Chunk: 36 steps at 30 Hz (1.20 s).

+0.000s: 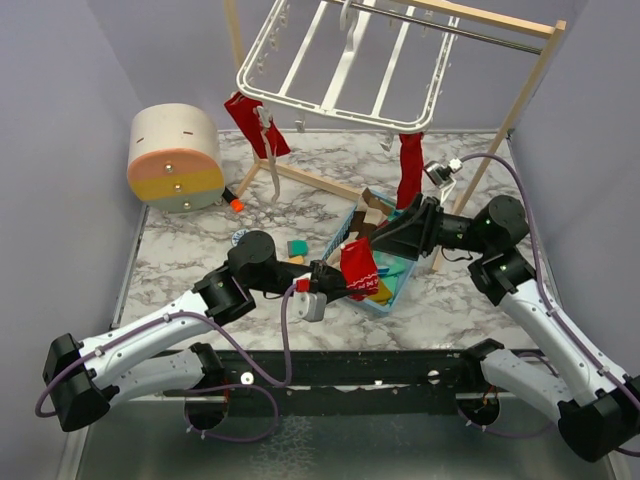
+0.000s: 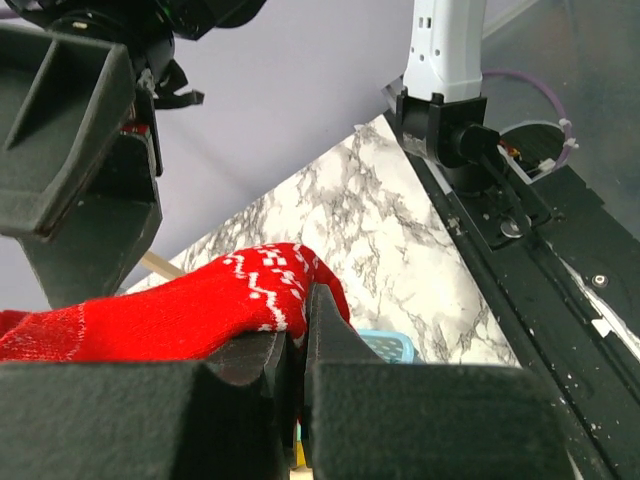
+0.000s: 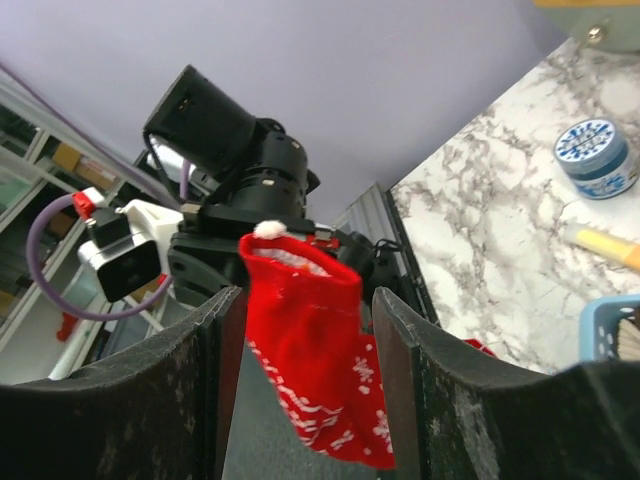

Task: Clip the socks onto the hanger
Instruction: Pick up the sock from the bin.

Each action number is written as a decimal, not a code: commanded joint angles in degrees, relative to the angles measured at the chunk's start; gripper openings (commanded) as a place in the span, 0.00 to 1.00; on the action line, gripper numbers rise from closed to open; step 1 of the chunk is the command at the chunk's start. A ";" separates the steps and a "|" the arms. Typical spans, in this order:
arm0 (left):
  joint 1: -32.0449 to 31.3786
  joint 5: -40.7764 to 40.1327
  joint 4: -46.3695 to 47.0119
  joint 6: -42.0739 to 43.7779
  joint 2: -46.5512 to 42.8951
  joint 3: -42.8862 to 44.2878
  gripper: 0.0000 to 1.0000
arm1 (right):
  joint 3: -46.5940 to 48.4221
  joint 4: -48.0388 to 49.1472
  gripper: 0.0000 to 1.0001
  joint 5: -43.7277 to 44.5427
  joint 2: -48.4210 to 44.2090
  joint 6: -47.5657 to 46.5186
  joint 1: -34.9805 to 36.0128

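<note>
Above the blue basket (image 1: 395, 298) on the desk (image 1: 200, 262), 1 red sock (image 1: 358, 268) is pinched in the closed left jaws; right jaws stand wide open around it. 2 red socks (image 1: 248, 120) hang from 1 hanger (image 1: 330, 105).

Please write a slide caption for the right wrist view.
Left gripper holds a red sock, seen between the open fingers of the right gripper.

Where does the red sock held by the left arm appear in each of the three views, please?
Top external: the red sock hangs at centre frame, over the blue basket.
Left wrist: lower left, pinched by the left end effector; the basket corner is just right of it.
Right wrist: lower centre, framed by the open right end effector; the basket is at the right edge.
Shared landmark: the blue basket.
</note>
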 commanded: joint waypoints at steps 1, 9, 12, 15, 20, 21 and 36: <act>-0.39 -1.80 -0.86 2.28 0.38 1.36 0.00 | -0.63 2.46 0.57 -5.31 -1.13 0.60 0.40; -0.39 -2.31 -0.37 2.25 0.56 1.80 0.00 | -0.11 -2.63 0.53 -6.39 -2.28 -3.83 0.82; -0.42 -2.20 -0.37 2.19 0.40 1.94 0.00 | 0.39 -5.99 0.50 -5.81 -2.32 -6.50 0.93; -0.52 -1.86 -0.37 2.02 0.05 2.12 0.00 | 0.72 -8.51 0.66 -4.16 -2.26 -8.72 0.93; -1.27 -0.93 -0.37 1.83 -0.29 2.69 0.00 | 1.04 -8.26 0.75 -1.98 -1.12 -9.30 0.94; -1.47 -0.87 -0.37 1.73 -0.26 2.83 0.00 | 1.06 -7.90 0.76 -1.96 -0.81 -9.20 0.94; -2.15 -3.79 -0.58 1.77 0.49 2.94 0.00 | 1.22 -3.51 0.10 -1.23 -2.74 -12.55 5.87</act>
